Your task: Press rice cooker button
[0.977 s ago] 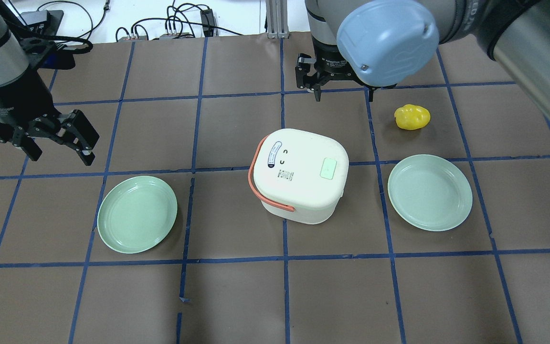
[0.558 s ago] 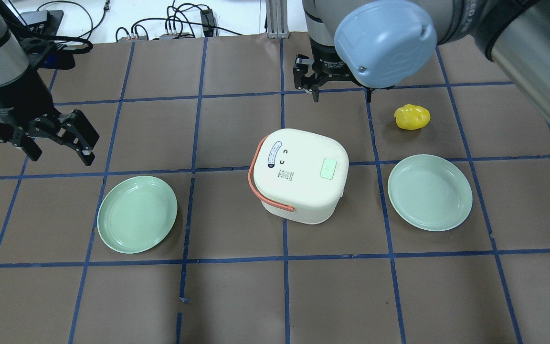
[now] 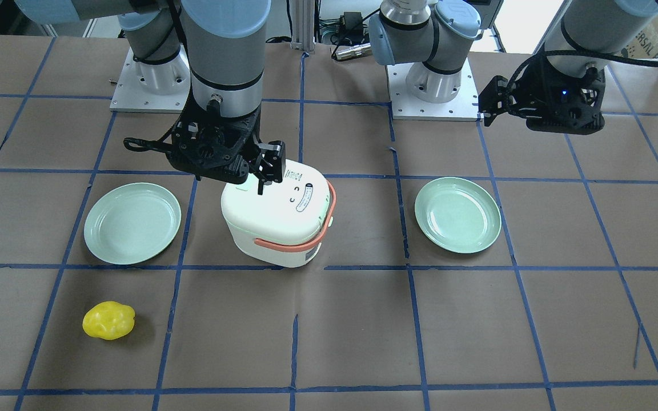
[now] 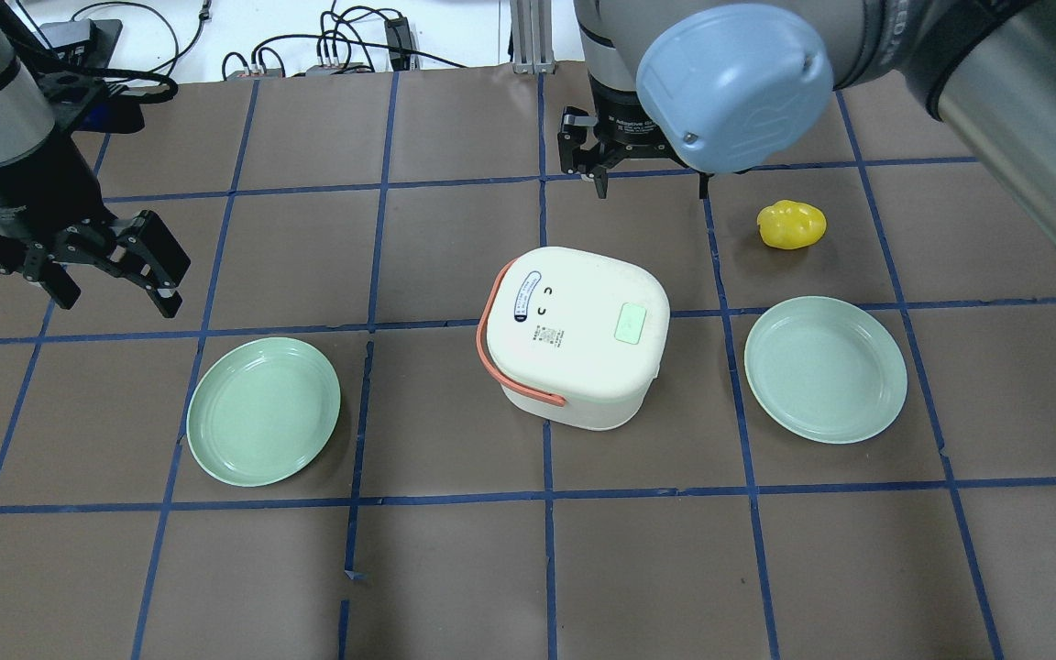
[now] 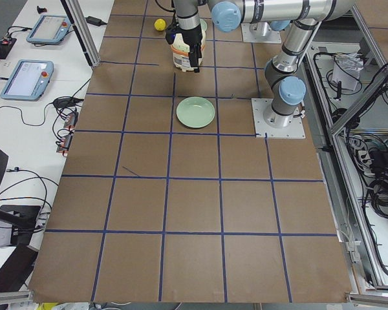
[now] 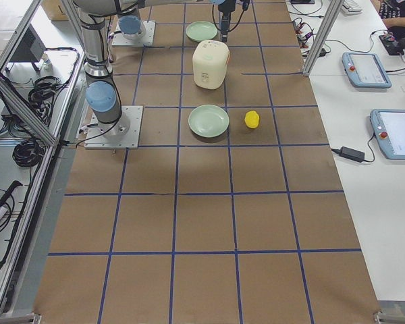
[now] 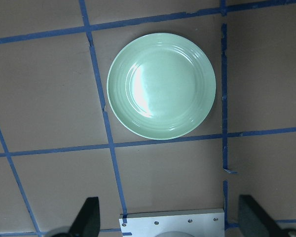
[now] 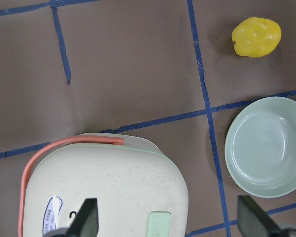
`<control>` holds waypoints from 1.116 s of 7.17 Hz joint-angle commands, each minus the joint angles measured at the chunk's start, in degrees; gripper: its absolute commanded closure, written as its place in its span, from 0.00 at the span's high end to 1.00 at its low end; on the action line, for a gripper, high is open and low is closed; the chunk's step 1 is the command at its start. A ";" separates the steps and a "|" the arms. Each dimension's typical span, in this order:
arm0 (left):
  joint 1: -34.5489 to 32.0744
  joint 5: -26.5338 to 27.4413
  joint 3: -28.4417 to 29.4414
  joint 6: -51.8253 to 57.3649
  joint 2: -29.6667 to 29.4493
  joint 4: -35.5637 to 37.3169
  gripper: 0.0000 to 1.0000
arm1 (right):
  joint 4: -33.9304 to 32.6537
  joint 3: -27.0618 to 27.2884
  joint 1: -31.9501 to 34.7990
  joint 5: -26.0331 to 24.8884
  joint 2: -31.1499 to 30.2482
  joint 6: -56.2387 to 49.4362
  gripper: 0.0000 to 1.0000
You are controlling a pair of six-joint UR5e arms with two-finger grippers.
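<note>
Two wide-spread, empty fingers point(image 8: 87, 218) of the right gripper point(image 4: 651, 188) hang over the rice cooker point(image 4: 574, 376). Lowered so, they might straddle the button point(image 4: 630, 324) and press only lid.

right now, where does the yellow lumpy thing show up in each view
Front-facing: yellow object at lower left.
Overhead: it is at upper right.
Exterior left: it is tiny, near the top edge.
Exterior right: it is above centre.
Left wrist: not in it.
Right wrist: it is in the top right corner.
Landmark: the white rice cooker, in every view except the left wrist.
</note>
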 commanded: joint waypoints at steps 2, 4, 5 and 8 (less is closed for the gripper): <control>0.00 0.00 0.00 0.00 -0.01 0.00 1.00 | -0.61 0.85 1.47 3.74 0.38 0.55 0.90; 0.00 0.00 0.00 0.00 -0.01 0.00 1.00 | -0.96 5.23 2.00 4.64 -0.22 -0.31 0.44; 0.00 0.00 0.00 0.00 -0.01 0.00 1.00 | -0.96 7.60 2.00 6.30 -1.62 -1.71 0.27; 0.00 0.00 0.00 0.00 -0.01 0.00 1.00 | -4.28 14.20 0.60 6.32 -5.75 -7.77 0.22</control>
